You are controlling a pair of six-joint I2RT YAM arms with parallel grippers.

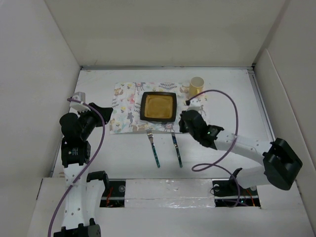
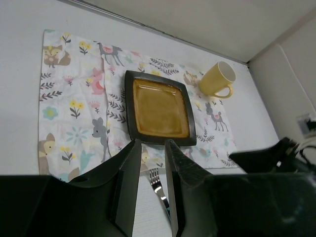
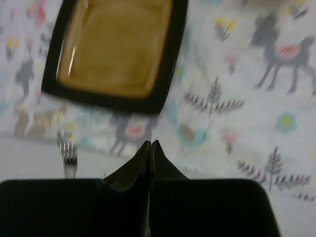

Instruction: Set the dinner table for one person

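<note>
On the white dinner table [image 1: 232,106] lies an animal-patterned cloth [image 1: 126,106] with a square brown, black-rimmed plate [image 1: 158,107] on it and a yellow mug [image 1: 196,86] at its far right corner. A teal-handled fork [image 1: 153,148] and a second teal-handled utensil [image 1: 177,149] lie side by side in front of the cloth. My left gripper [image 1: 106,110] hovers at the cloth's left edge. It is open and empty [image 2: 151,142], and the fork [image 2: 158,182] shows between its fingers. My right gripper [image 1: 183,119] is shut [image 3: 150,143] over the cloth's near edge, right of the plate [image 3: 116,47].
White walls enclose the table on the left, back and right. A purple cable loops from the right arm [image 1: 222,143] over the table's right side. The right arm [image 2: 266,158] shows as a dark shape in the left wrist view.
</note>
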